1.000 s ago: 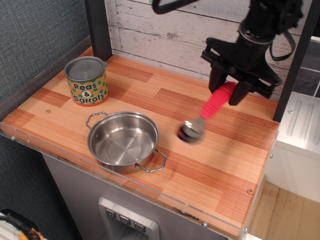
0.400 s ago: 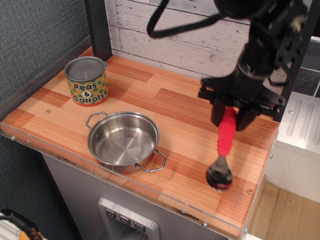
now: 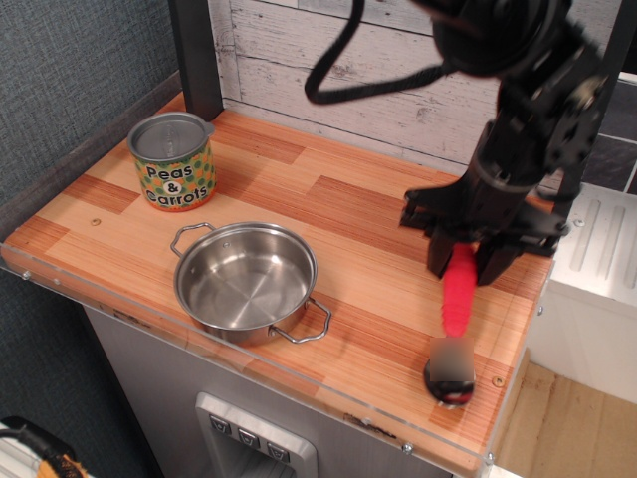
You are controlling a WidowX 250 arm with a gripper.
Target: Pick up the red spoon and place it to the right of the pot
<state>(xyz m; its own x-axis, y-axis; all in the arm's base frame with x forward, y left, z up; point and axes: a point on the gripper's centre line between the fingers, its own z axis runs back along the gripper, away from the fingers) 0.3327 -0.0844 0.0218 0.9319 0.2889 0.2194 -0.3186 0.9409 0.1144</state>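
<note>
A striped wooden bench (image 3: 299, 199) fronts a whitewashed plank wall. At lower right, well apart from the shallow steel pot (image 3: 246, 282), the black hand (image 3: 466, 261) is clamped on the upper handle of the red-handled, silver-bowled spoon (image 3: 457, 299), bowl hanging near the bench's front edge. It looks light and stiff; the ribbed handle seems the surest hold, the bowl likely slippery.

The arm (image 3: 537, 110) was matte black throughout, bulky and jointed, with a thick black cable (image 3: 343, 70) looping off it. Its gripper (image 3: 466, 261) had 2 blocky black fingers.
</note>
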